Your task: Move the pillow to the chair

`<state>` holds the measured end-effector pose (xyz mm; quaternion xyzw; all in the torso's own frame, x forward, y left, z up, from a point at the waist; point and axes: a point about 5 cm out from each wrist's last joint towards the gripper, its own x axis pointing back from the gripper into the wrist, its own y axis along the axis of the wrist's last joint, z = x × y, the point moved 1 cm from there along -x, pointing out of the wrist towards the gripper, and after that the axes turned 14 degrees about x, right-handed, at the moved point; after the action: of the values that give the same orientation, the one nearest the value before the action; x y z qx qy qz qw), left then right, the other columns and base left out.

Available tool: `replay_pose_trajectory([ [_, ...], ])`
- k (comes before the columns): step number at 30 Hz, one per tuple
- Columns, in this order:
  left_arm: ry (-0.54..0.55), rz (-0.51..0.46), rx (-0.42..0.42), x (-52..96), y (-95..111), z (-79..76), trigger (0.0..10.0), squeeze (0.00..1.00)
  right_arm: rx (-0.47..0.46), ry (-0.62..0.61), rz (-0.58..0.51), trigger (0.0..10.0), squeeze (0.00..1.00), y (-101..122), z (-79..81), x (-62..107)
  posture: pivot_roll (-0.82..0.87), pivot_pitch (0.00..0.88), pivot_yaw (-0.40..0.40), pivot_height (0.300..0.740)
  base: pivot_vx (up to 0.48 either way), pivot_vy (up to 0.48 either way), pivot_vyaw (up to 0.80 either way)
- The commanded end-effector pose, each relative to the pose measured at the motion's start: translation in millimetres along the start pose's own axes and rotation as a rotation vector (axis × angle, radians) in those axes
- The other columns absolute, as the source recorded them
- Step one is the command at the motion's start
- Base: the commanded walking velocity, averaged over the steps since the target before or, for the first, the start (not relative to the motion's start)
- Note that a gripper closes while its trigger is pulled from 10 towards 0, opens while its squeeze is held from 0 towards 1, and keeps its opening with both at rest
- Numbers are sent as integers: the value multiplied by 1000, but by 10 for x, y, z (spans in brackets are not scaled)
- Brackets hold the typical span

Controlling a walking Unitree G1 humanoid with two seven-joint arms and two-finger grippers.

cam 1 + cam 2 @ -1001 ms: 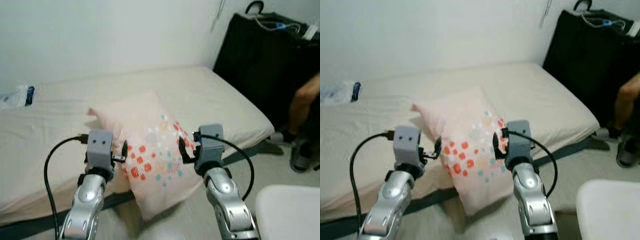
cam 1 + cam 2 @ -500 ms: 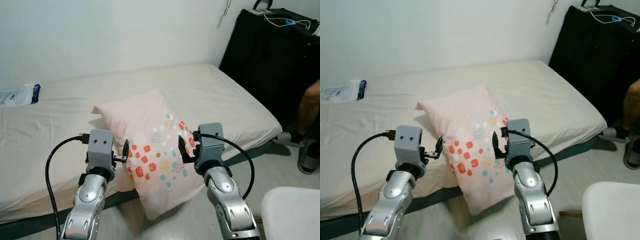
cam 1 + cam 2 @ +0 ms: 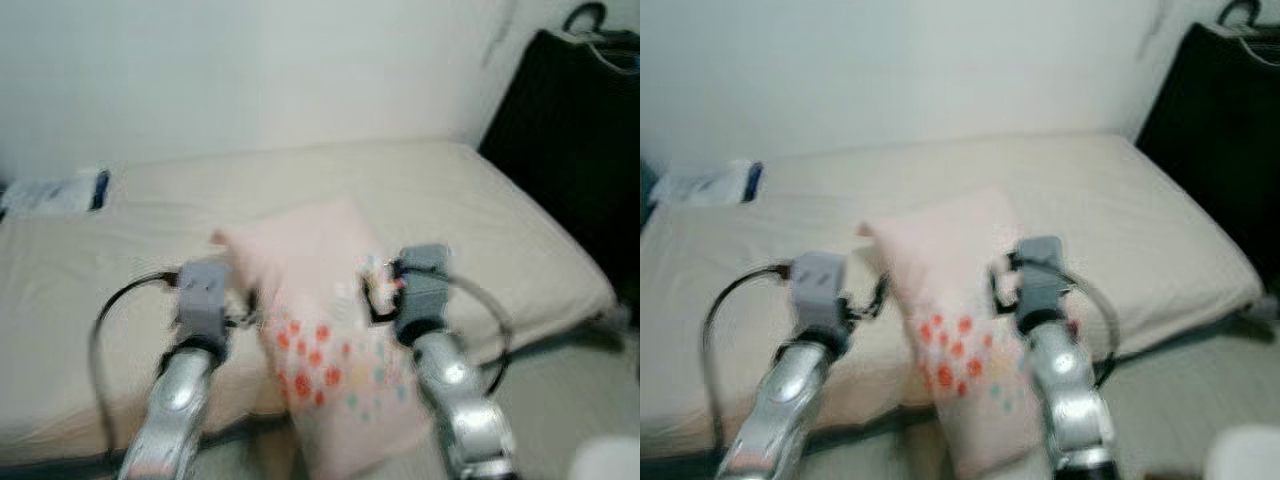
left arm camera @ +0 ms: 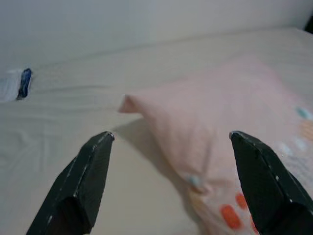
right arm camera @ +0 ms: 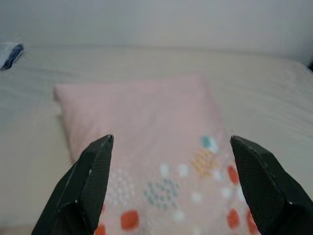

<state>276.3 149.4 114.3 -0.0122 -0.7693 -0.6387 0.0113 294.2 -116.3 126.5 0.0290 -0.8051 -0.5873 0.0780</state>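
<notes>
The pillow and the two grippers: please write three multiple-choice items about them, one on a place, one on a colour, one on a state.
1. Where does the pillow lie?
A. on the floor by the wall
B. on the bed, with its near end hanging over the edge
C. on a white chair

2. What colour is the pillow's cloth?
A. pale pink with red and teal spots
B. plain dark blue
C. green with stripes

3. How do the left gripper and the right gripper stand?
A. both shut on the pillow
B. the left shut, the right open
C. both open, holding nothing

Answers:
1. B, as the eye views show it on the mattress with its spotted end past the edge.
2. A, as both wrist views show pink cloth with spots.
3. C, as each wrist view shows two black fingers wide apart, clear of the pillow.
</notes>
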Motion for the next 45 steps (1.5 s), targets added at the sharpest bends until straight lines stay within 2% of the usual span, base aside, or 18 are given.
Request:
replay_pose_trajectory([
  [1, -12, 20, 13, -1, -42, -52, 10000, 0, 1, -17, 26, 10000, 0, -64, -65, 10, 18, 57, -34, 740, 315, 0, 0],
  [22, -16, 16, 14, -9, -32, -55, 10000, 0, -4, -16, 29, 10000, 0, -65, -72, -1, 18, 64, -35, 740, 15, 0, 0],
  [29, -30, 33, -5, -16, -53, -80, 10000, 0, -6, -18, 30, 10000, 0, -64, -74, -4, 18, 67, -35, 740, 0, -480, 0],
  [37, -37, 60, 1, -25, -81, -80, 10000, 0, -2, -17, 32, 10000, 0, -57, -74, -5, 19, 78, -35, 740, 0, 0, 0],
  [45, -58, 70, -19, -52, -71, -87, 10000, 0, 49, -21, 29, 10000, 0, -8, -81, -35, 25, 94, -27, 740, 0, 0, 0],
])
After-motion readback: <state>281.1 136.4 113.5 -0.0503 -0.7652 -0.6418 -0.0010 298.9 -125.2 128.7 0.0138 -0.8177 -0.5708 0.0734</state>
